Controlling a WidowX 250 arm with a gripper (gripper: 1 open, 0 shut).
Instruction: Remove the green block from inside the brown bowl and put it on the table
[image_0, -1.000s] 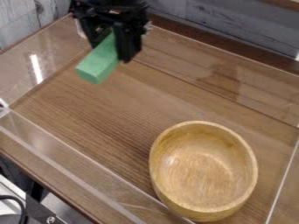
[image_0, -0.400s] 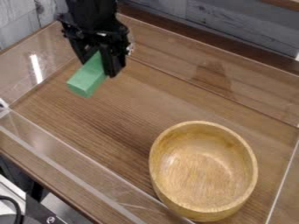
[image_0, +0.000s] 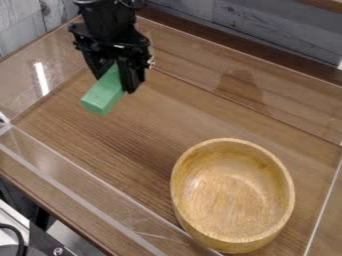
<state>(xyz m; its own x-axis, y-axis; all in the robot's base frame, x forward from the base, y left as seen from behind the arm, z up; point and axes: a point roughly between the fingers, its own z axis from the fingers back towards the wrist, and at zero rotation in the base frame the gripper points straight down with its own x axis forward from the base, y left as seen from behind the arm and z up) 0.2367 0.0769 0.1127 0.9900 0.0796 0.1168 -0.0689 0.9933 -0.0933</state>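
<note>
One green block (image_0: 102, 96) hangs pinched tight in my tool (image_0: 112, 72), low over the bench (image_0: 160, 125), ready to set down.

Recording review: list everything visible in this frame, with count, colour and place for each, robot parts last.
green block: one, bright green, upper left, tilted, held above the table in the end effector
brown bowl: one, light-brown wood, lower right on the table, empty
table: one, brown wood grain, fills most of the view
clear acrylic walls: low, transparent, along the table's edges
end effector: one, black, upper left, pointing down, shut on the green block's upper end
</note>
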